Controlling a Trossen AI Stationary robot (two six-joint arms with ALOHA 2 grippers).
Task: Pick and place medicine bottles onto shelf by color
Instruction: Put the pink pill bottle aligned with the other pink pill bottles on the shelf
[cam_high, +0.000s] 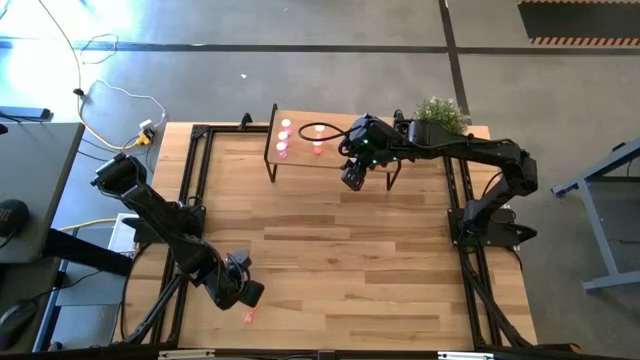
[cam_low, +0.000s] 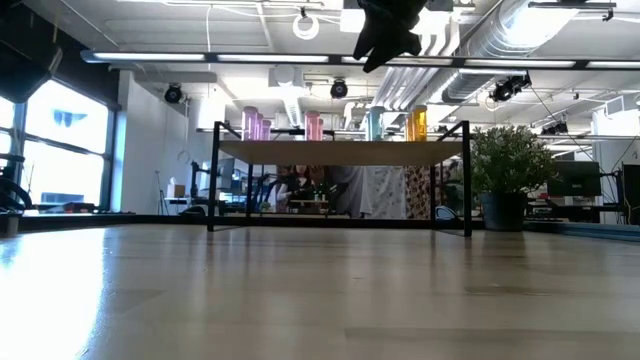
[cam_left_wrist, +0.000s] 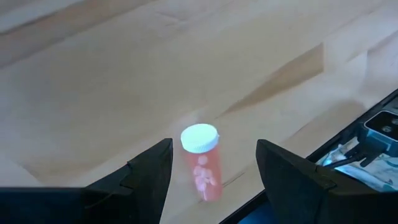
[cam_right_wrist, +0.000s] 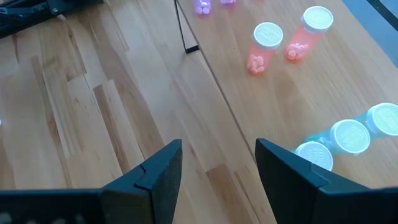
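Most of the small translucent white-capped medicine bottles (cam_right_wrist: 267, 45) already stand grouped by colour on the light wooden shelf with thin black legs (cam_high: 330, 160): pink, salmon-red, pale blue-green and orange. One salmon-red bottle (cam_left_wrist: 202, 165) is left upright on the wood-plank surface (cam_high: 340, 250) near its front edge. The left gripper (cam_left_wrist: 214, 171) hangs over it, fingers spread either side and holding nothing. The right gripper (cam_right_wrist: 219, 174) hovers at the shelf's front edge, spread and empty. One placement seems left.
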